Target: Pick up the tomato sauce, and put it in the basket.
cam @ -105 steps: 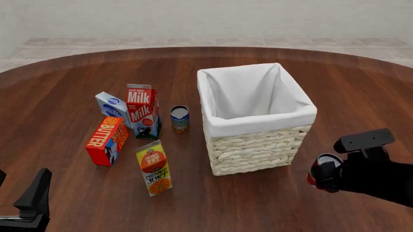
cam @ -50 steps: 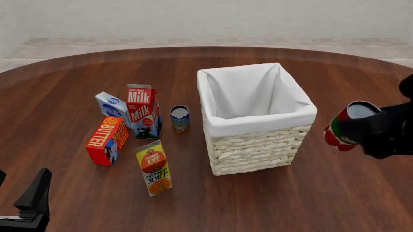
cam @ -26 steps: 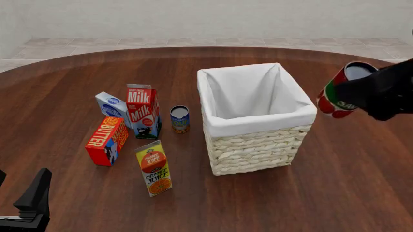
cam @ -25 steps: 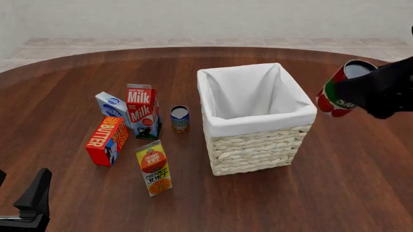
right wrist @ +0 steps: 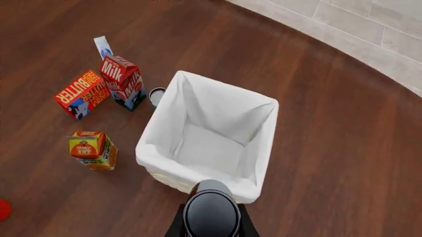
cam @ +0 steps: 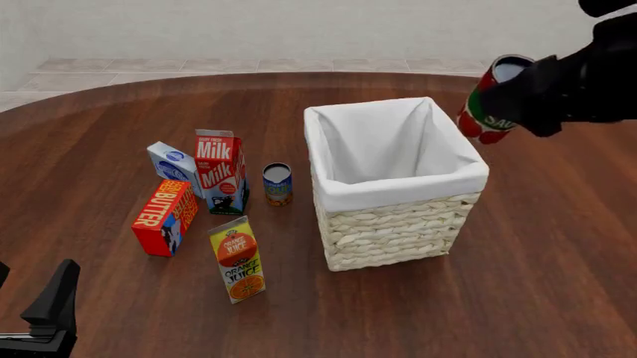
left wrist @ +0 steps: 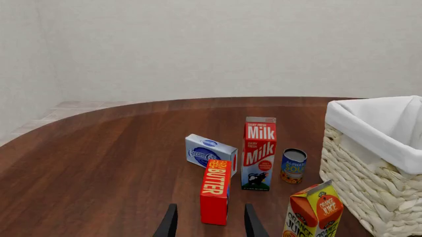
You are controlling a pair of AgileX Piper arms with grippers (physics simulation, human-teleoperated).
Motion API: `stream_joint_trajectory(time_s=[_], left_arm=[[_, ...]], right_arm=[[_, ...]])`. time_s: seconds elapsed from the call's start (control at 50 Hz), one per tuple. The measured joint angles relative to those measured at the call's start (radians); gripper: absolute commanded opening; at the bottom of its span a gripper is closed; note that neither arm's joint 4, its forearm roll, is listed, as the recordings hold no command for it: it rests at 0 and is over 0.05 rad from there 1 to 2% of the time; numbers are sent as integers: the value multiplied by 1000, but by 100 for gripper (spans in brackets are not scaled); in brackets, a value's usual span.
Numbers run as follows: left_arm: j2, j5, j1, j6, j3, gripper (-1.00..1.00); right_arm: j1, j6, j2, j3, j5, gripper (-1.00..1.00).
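Two arms, one working. Right tool [cam: 523, 93] is clamped on the sauce [cam: 490, 101], carried high, just outside the basket [cam: 393, 183] at its far right corner, well above the rim. Can is tilted, silver top leaning away from the basket; the tilt seems to follow the wrist angle, not intent. Right wrist view looks straight down past the can's dark end [right wrist: 211, 213] into the white lining: can sits over the near rim in that view, not yet over the opening.

Height is likely there for clearance: the basket walls are tall and the cloth folds over the rim, so the can must cross above it before release.

Left tool [left wrist: 209, 224] sits low near the counter [cam: 119, 119] edge, well away from the basket, fingers apart, holding nothing. Parked, out of the way.

Beside the basket, opposite the sauce: blue can [cam: 277, 183] nearest, then milk [cam: 221, 171] and juice, butter [cam: 165, 216], a small blue box [cam: 171, 165]. All untouched.

Judgement: transport nearly done. Next, shift the can over the opening's centre, then release. Risk: dropping early onto the rim.
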Motion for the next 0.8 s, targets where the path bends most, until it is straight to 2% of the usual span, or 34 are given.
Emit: stream_joint_trajectory(time_s=[0.8], left_arm=[[0, 0, 0, 0, 0, 100]], right_arm=[[29, -1, 241, -135, -74, -100]])
